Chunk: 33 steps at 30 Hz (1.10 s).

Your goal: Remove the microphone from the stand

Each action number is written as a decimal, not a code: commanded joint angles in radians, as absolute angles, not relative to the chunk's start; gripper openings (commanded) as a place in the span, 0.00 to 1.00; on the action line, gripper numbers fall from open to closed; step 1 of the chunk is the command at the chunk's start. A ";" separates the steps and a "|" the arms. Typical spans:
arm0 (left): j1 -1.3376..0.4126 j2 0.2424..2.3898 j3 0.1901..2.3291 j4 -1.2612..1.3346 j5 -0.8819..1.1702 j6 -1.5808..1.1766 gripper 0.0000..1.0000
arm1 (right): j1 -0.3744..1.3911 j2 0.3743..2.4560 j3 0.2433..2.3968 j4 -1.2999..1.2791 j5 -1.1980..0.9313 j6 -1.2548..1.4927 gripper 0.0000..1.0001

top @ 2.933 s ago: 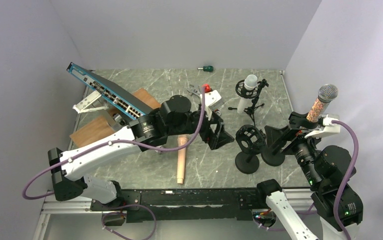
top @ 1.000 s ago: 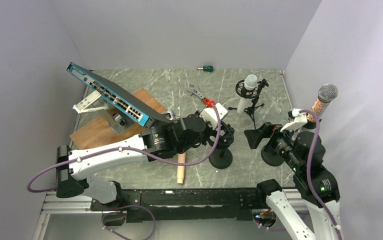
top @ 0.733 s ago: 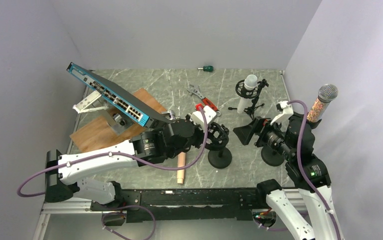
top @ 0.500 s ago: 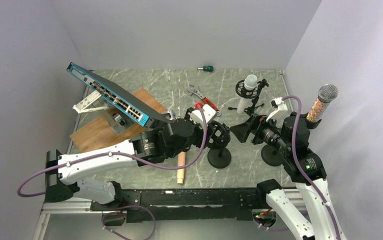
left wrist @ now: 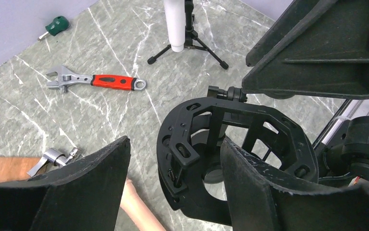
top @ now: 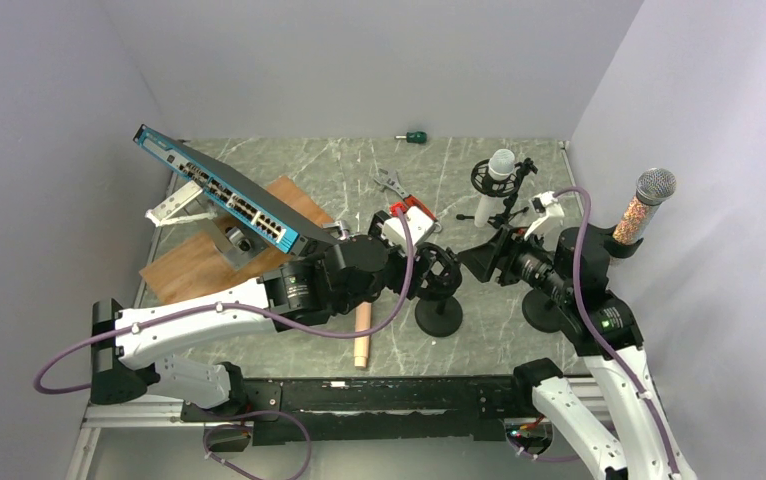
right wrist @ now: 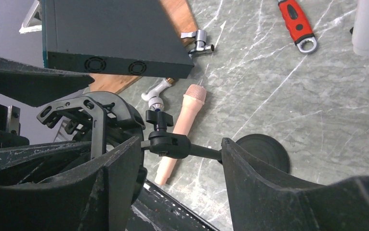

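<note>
Grey marble tabletop (top: 339,165) is carrying a teal switch (top: 219,190), tilting near its left edge, its port labels too small to read. The black stand (top: 440,317) is standing mid-tabletop, its ring sitting between the spread jaws of the left gripper (left wrist: 173,149). The right gripper (right wrist: 177,144) is gaping just short of the stand's arm. The peach microphone (top: 362,330) is lying by the near edge, apart from the stand.

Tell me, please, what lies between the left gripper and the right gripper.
The empty black shock mount of the stand, straddled by the open left gripper, with the right gripper just beyond. The top and left wrist views show this.
</note>
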<state>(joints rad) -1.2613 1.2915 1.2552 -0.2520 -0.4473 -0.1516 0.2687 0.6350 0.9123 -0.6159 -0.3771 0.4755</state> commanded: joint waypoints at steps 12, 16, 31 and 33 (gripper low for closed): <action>-1.266 1.335 1.245 -0.208 -0.393 -0.212 0.60 | 0.266 0.610 0.779 -0.554 -0.385 0.491 0.65; -1.266 1.344 1.225 -0.209 -0.377 -0.249 0.54 | 0.266 0.600 0.759 -0.588 -0.354 0.492 0.66; -1.266 1.379 1.139 -0.186 -0.332 -0.316 0.46 | 0.266 0.547 0.658 -0.623 -0.328 0.530 0.67; -1.266 1.383 1.132 -0.184 -0.328 -0.323 0.46 | 0.267 0.547 0.649 -0.627 -0.325 0.542 0.67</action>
<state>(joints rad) -1.2579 1.3495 1.1625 -0.1761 -0.3988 -0.2783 0.2676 0.5396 0.7010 -0.4919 -0.3523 0.5411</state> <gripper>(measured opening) 0.473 0.673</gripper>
